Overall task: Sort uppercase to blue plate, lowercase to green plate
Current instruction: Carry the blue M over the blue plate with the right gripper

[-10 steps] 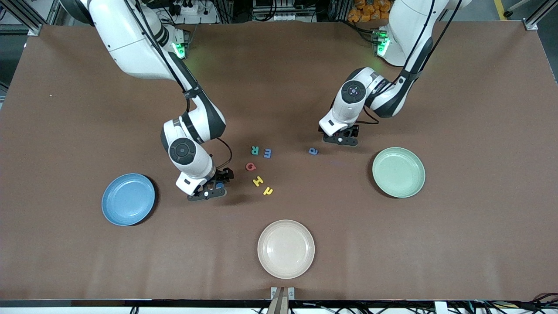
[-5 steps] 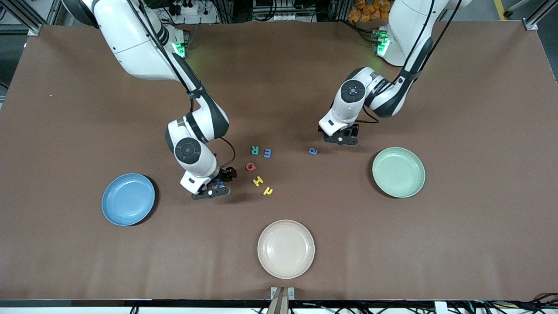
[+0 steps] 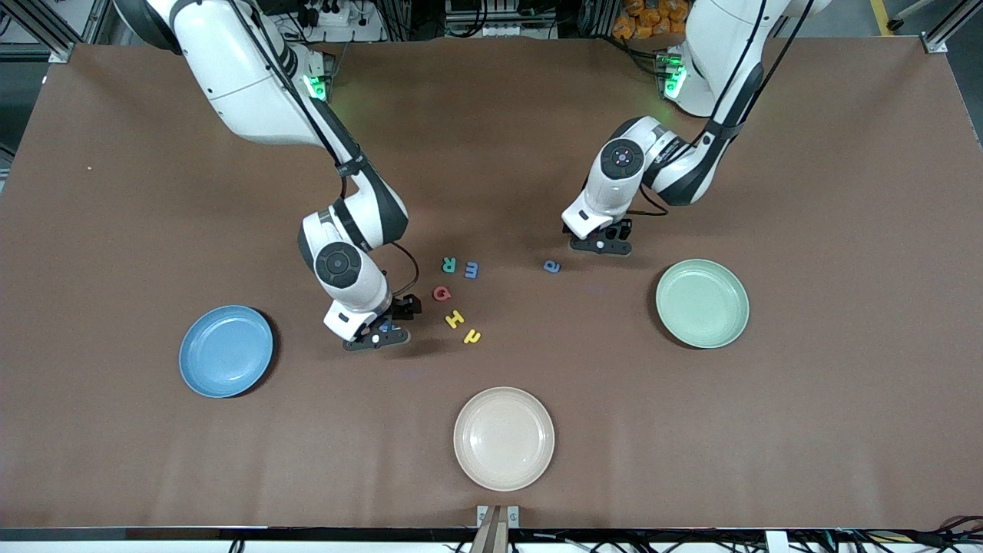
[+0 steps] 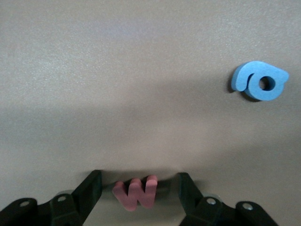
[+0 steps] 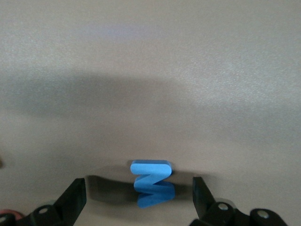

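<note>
Lying flat on the brown felt-like table (image 3: 153, 192), the small chunky toy letters look soft and matte, like foam. In the middle sit the green R (image 3: 449, 265) and the blue m (image 3: 471, 269) side by side, with the red Q (image 3: 441, 293), the yellow H (image 3: 455, 318) and the yellow h-like letter (image 3: 472, 336) a little nearer to the front camera. The blue a (image 3: 551, 266), round with a hole, lies by itself toward the left arm's end.

The blue plate (image 3: 226, 351) is round and smooth with a raised rim, and sits at the right arm's end. The green plate (image 3: 702, 303) has the same shape and sits at the left arm's end. A beige plate (image 3: 504, 438) lies nearest the front camera.

The left arm bends down low at the elbow, and the left gripper (image 4: 139, 190) points down at the table near the blue a. Its black fingers stand apart on both sides of the red w (image 4: 135, 192), with small gaps, not yet squeezing it.

The right arm reaches far out and curls down. The right gripper (image 5: 139, 193) is down at the table beside the red Q. Its fingers stand wide apart around the blue W (image 5: 151, 182), not touching it.
</note>
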You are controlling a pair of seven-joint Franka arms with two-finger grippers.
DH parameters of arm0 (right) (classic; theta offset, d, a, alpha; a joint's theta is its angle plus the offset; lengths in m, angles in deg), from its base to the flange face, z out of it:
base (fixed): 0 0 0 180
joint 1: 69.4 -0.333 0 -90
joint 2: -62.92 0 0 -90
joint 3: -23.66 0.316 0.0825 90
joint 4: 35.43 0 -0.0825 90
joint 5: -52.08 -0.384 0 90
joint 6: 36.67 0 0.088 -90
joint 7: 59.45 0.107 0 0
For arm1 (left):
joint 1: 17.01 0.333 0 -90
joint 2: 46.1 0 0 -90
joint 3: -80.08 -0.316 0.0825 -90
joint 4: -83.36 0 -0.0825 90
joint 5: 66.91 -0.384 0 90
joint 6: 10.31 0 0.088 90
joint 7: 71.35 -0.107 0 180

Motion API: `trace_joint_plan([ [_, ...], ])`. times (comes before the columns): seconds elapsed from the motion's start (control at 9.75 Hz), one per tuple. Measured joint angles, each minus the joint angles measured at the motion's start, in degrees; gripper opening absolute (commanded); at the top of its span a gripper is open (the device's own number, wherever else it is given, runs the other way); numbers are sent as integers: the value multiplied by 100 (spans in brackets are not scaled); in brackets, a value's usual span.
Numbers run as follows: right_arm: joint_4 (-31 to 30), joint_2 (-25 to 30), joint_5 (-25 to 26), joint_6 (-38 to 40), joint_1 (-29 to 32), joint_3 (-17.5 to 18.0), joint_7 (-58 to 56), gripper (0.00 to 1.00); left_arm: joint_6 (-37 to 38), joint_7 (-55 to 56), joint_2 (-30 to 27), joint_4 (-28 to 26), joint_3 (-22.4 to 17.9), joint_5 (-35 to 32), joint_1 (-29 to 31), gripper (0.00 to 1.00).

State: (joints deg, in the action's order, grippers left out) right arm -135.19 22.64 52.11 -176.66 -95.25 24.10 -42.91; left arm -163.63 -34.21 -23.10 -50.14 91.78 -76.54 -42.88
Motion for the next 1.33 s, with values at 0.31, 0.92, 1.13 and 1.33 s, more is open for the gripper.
trace_joint_plan([
  [0.31, 22, 17, 84, -40, 9, -33, 1, 0, 483, 11, -52, 50, 81, -5, 0, 64],
  [0.92, 56, 120, 104, -24, 145, -72, 21, 0, 541, 195, -62, 101, 126, -349, 18, 65],
  [1.13, 131, 391, 120, 271, 371, -84, 3, 0, 554, 196, -52, 216, 120, -360, 86, 65],
  [1.33, 145, 715, 140, 622, 653, -92, -324, 0, 571, 197, -41, 270, 119, -367, 156, 65],
])
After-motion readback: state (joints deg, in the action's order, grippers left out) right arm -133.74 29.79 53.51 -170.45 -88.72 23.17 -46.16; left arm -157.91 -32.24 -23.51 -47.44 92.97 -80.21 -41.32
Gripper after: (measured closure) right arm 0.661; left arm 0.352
